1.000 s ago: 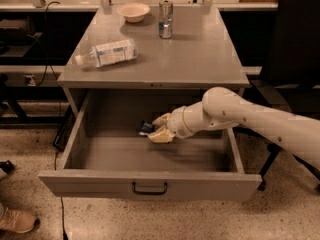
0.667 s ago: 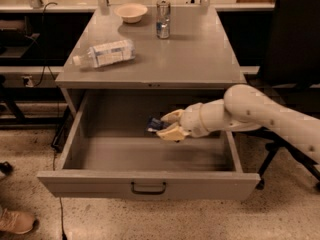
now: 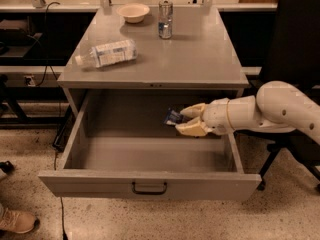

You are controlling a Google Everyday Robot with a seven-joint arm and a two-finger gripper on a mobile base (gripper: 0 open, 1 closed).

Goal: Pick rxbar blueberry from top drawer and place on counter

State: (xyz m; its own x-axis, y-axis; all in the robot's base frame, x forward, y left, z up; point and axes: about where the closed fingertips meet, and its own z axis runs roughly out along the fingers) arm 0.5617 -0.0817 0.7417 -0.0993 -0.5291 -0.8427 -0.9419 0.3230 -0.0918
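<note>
At the far left, on the floor, a tan shoe (image 3: 15,220) is poking into view. On the counter (image 3: 200,59), a clear plastic bottle (image 3: 107,53) is lying on its side near the left edge. A pale bowl (image 3: 133,12) is sitting at the back, and a can (image 3: 165,19) is standing upright just to its right. Below the counter, the top drawer (image 3: 100,181) is standing pulled wide open, its dark loop handle (image 3: 149,188) hanging centred on the front panel.

Inside the drawer, toward its right rear, I am holding the rxbar blueberry (image 3: 173,117). My gripper (image 3: 180,120) is clamping it between two pale fingers (image 3: 192,110), one above and one below the bar's right end. The bar is sticking out leftward from the fingertips and is hanging above the drawer floor, lower than the counter's front edge. My white arm (image 3: 272,111) is reaching in over the drawer's right wall. Behind it, at the far right, a black chair (image 3: 300,39) is standing.
</note>
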